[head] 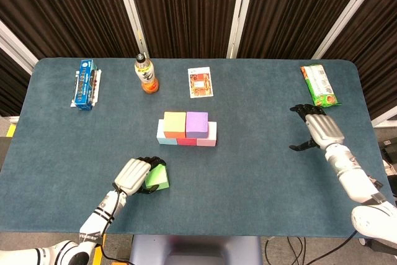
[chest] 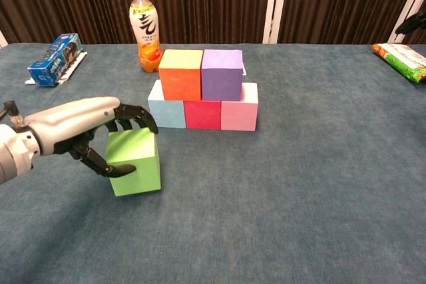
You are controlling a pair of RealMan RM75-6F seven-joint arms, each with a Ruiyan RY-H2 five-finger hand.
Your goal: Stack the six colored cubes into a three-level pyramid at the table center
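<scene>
Five cubes stand stacked at the table centre. A light blue cube (chest: 166, 112), a red cube (chest: 202, 114) and a pink cube (chest: 239, 114) form the bottom row. An orange cube with a yellow top (head: 175, 124) (chest: 181, 78) and a purple cube (head: 197, 123) (chest: 221, 76) sit on them. The green cube (head: 158, 178) (chest: 136, 164) lies apart, front left of the stack. My left hand (head: 133, 176) (chest: 80, 121) grips it, fingers over its top and thumb against its near side. My right hand (head: 319, 130) hovers far right, fingers spread, holding nothing.
An orange drink bottle (head: 146, 74) (chest: 146, 28) and a small card (head: 200, 82) stand behind the stack. A blue box (head: 85, 84) (chest: 54, 59) lies at the back left, a green snack packet (head: 319, 85) (chest: 403, 58) at the back right.
</scene>
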